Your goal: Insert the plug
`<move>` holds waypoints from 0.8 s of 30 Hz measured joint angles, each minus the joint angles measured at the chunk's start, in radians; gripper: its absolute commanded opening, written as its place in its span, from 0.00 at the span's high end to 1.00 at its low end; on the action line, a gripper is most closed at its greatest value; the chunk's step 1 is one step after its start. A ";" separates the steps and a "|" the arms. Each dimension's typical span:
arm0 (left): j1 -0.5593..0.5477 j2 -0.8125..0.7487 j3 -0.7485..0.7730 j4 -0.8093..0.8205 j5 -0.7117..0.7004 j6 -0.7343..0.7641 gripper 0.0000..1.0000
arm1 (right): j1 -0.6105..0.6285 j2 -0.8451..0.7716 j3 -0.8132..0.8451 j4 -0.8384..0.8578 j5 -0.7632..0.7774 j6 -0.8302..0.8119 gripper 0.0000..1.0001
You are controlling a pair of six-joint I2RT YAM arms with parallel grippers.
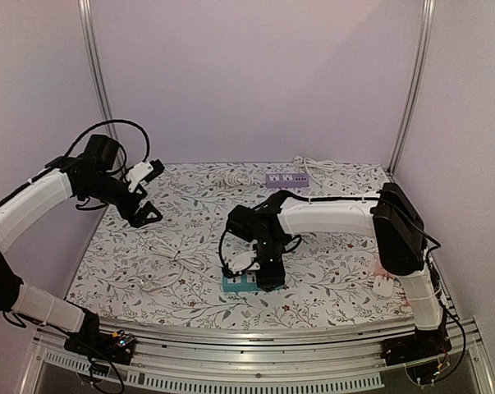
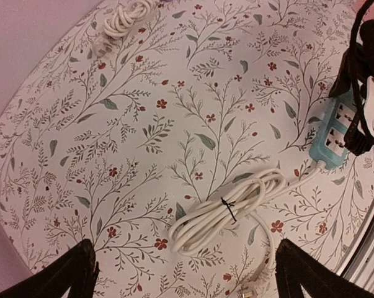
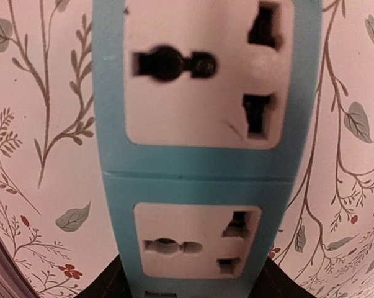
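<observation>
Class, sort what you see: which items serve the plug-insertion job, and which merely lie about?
Job: teal plastic socket strip; tied white cable with plug, probably.
Lying about: purple socket strip; coiled white cord, both at the far edge.

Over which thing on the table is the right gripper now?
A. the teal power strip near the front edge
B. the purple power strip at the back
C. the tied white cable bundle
A: in the top view the right gripper is directly over the teal power strip, and the right wrist view shows that strip close up.
</observation>
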 measured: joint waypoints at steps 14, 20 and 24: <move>0.000 0.000 -0.004 0.000 0.000 0.001 0.00 | -0.047 -0.262 -0.042 0.140 0.175 0.327 0.01; 0.000 -0.002 -0.017 0.001 0.011 0.000 0.00 | -0.348 -0.595 -0.237 0.158 0.323 0.784 0.06; 0.000 -0.003 -0.029 0.002 0.023 0.000 0.00 | -0.540 -0.690 -0.487 0.126 0.372 0.987 0.01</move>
